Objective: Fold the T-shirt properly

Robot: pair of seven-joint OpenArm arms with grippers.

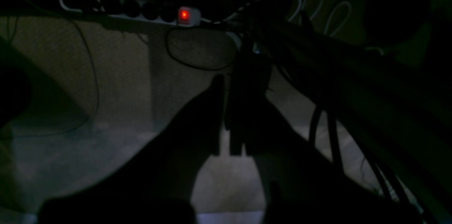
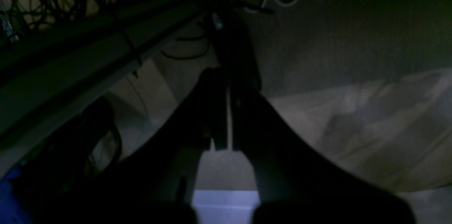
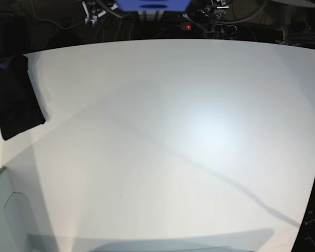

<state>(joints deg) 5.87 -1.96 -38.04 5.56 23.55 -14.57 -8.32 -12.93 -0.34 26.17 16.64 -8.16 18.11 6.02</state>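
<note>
The setting is a robotics lab or test workstation. A wide, plain white tabletop [image 3: 199, 131] fills the base view, lit from above. Behind its far edge lies a tangle of cables [image 3: 102, 13] and equipment with a lit red indicator [image 3: 187, 25]. The wrist views look down at a carpeted floor [image 1: 116, 86] beneath the bench, where a white power strip [image 1: 130, 8] with a glowing red switch [image 1: 184, 15] lies among loose white cords [image 1: 317, 5] and black leads.
</note>
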